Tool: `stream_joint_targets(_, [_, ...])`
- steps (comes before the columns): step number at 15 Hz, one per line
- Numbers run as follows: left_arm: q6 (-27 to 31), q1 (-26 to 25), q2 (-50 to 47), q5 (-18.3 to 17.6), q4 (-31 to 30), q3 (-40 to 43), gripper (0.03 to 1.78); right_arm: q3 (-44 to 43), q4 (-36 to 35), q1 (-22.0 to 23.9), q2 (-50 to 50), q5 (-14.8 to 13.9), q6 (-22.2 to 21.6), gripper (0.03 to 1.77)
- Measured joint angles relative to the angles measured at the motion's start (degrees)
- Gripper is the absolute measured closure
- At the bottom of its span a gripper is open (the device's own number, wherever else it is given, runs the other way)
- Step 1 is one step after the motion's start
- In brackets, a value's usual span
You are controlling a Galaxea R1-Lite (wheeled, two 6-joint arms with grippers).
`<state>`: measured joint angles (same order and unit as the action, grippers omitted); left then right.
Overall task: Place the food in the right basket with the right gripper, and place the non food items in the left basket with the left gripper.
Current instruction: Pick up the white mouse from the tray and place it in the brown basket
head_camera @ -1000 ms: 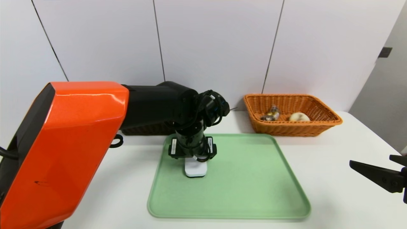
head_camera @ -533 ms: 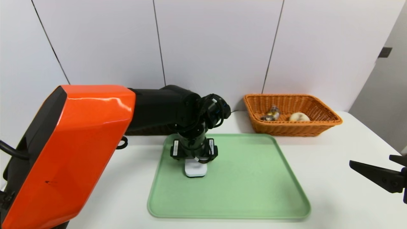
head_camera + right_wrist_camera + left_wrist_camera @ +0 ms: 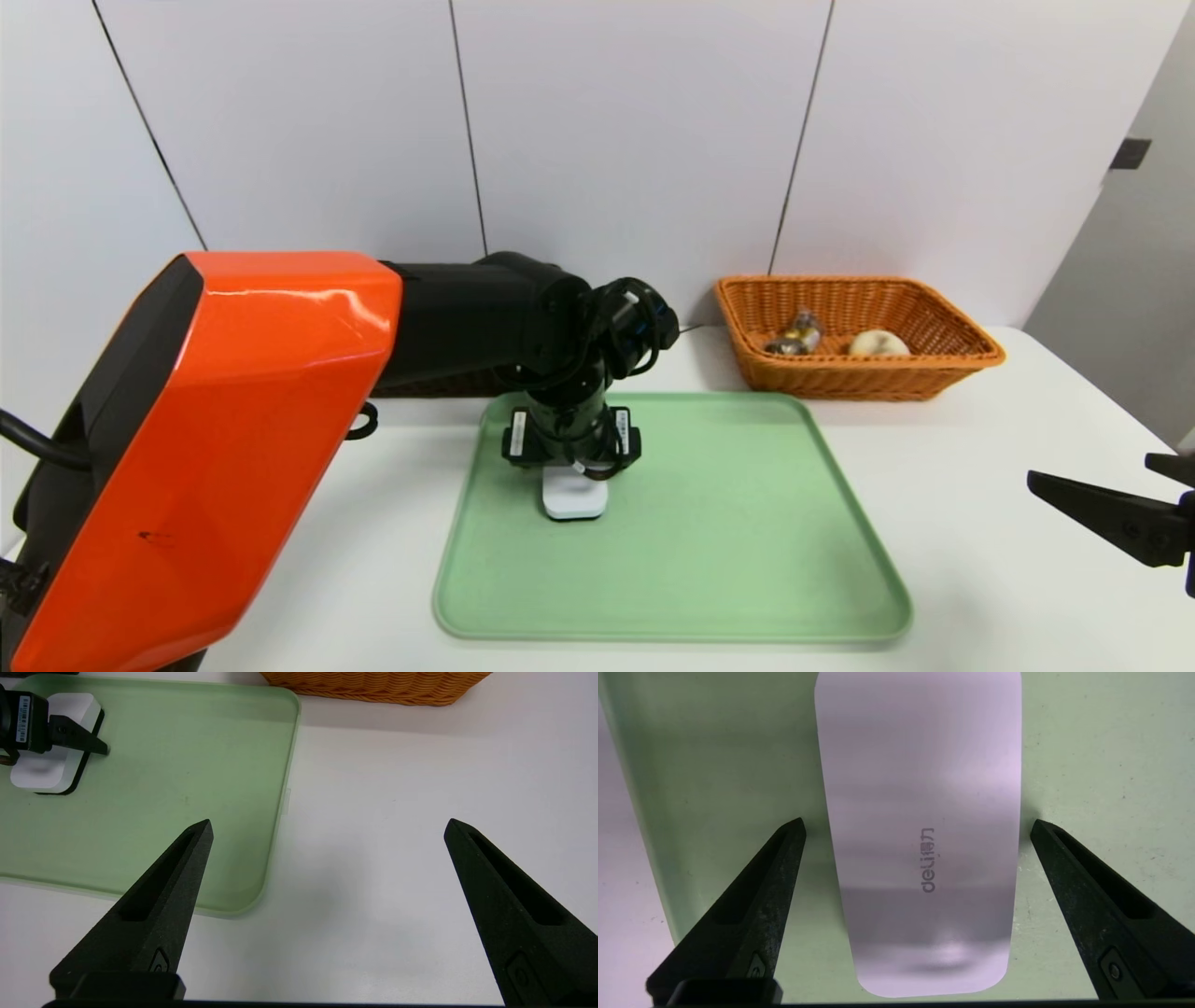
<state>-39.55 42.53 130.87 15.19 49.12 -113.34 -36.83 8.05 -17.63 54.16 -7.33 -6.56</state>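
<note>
White rounded slab, smooth, lettered, between the left claw's spread fingers.

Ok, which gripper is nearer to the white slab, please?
Left. The left gripper has its open fingers around the white slab; the right gripper is far off, beyond the tray's right side.

looks like smooth white plastic on the slab, kinda glossy on top; matt green plastic for the tray, lightly scuffed; rough woven wicker on the orange basket; super glossy orange shell on the left arm
</note>
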Motion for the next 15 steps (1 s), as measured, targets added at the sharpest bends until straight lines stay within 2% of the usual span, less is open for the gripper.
stream_joint_targets(2, [0.0,0.0,0.0,0.0,0.0,0.0,0.49,0.1,0.0,0.0,-0.4,0.0,0.2,0.09])
stream_joint_targets(4, [0.0,0.1,0.0,0.0,0.0,0.0,0.75,0.3,0.1,0.0,-0.8,-0.1,0.3,0.09])
stream_joint_targets(10, [1.4,1.2,-1.6,-0.3,-0.1,0.0,0.80,0.5,0.4,0.0,-2.0,-0.1,0.3,0.09])
stream_joint_targets(15, [2.4,5.4,-6.2,-1.4,-2.8,0.0,0.80,1.1,0.6,0.0,-3.0,-0.1,0.3,0.09])
